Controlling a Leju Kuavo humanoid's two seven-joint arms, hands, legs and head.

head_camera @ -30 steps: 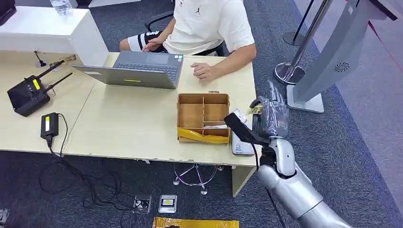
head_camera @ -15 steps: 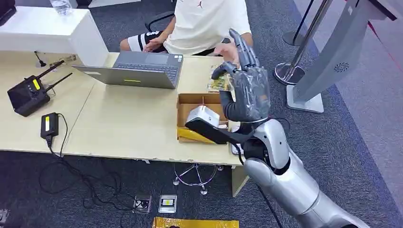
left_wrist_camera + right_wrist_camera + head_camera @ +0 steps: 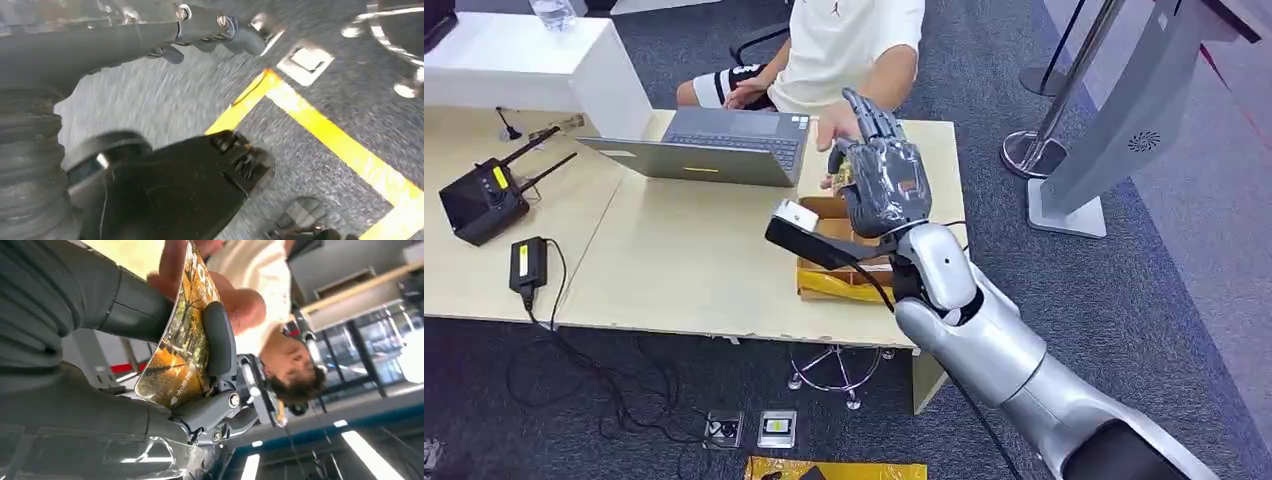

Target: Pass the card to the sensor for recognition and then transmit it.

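Card (image 3: 842, 178) sits pinched in the right hand (image 3: 882, 180), which is raised above the far edge of the surface (image 3: 694, 270) in the head view, fingers (image 3: 871, 110) pointing toward twelve o'clock. A person's open hand (image 3: 838, 122) reaches in just at eleven o'clock of the robot's hand, very close to the card; whether it touches the card cannot be told. The person (image 3: 849, 45) in a pale shirt sits at twelve o'clock behind the surface. A cardboard tray (image 3: 826, 210) with dividers lies under the raised wrist, a strip of yellow tape (image 3: 844, 287) along its near side. A grey laptop (image 3: 709, 148) stands at ten o'clock of the tray. Far toward nine o'clock lie a black radio unit (image 3: 482, 200) with antennas and a black adapter (image 3: 527, 262) with its cable. A grey kiosk stand (image 3: 1124, 120) rises at two o'clock on the carpet.

From the left wrist, the left hand (image 3: 150, 30) hangs over grey carpet (image 3: 150, 100) crossed by a yellow floor line (image 3: 320, 140); its fingers (image 3: 235, 32) hold nothing, but how far they are curled cannot be told.

From the right wrist, the card (image 3: 182, 335), printed with a golden tree scene and white lettering, is clamped between the thick thumb (image 3: 217, 340) and the darker fingers (image 3: 130, 307). The person's hand (image 3: 235, 305) lies right behind the card's far edge.
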